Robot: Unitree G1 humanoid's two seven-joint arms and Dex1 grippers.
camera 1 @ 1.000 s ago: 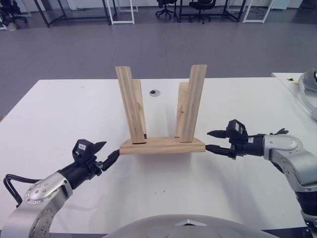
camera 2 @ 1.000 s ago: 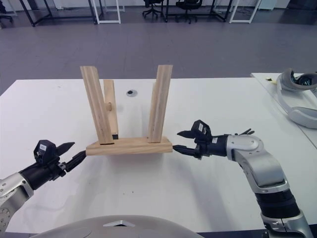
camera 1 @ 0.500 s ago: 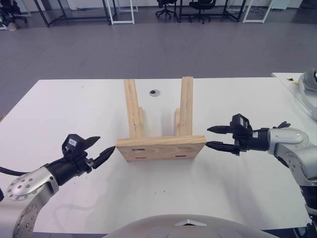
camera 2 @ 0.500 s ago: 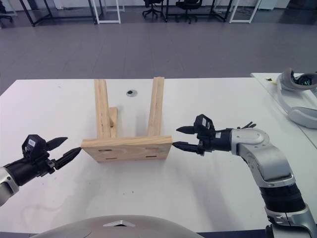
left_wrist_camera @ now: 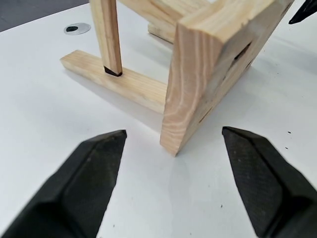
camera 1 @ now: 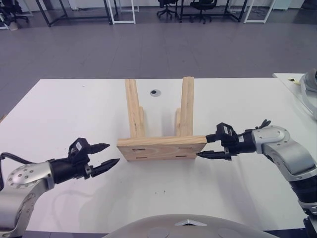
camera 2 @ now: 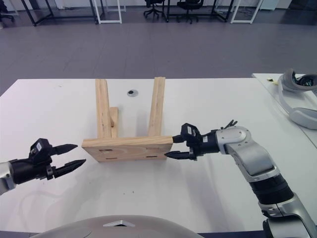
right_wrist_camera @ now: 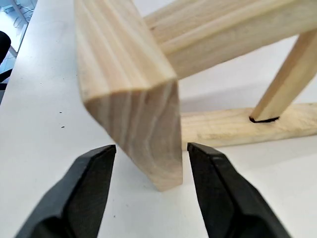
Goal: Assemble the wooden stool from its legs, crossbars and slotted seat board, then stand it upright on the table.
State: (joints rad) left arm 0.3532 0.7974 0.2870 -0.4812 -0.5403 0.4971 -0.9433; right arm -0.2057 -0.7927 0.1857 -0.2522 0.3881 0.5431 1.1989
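Stool (camera 1: 148, 144) lies on its side on the table (camera 1: 74, 109), the right gripper (camera 1: 203, 147) half open astride the right end of the seat board (camera 1: 173, 148), clamping nothing, the left gripper (camera 1: 113, 152) likewise parted and empty just off its left end.

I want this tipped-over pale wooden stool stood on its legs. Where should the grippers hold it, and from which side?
Probably the slotted seat board, by its two short ends, one gripper from each side. It stands on edge, legs pointing away, leaving both ends free. The open right gripper straddles the right end; the open left gripper is short of the left.
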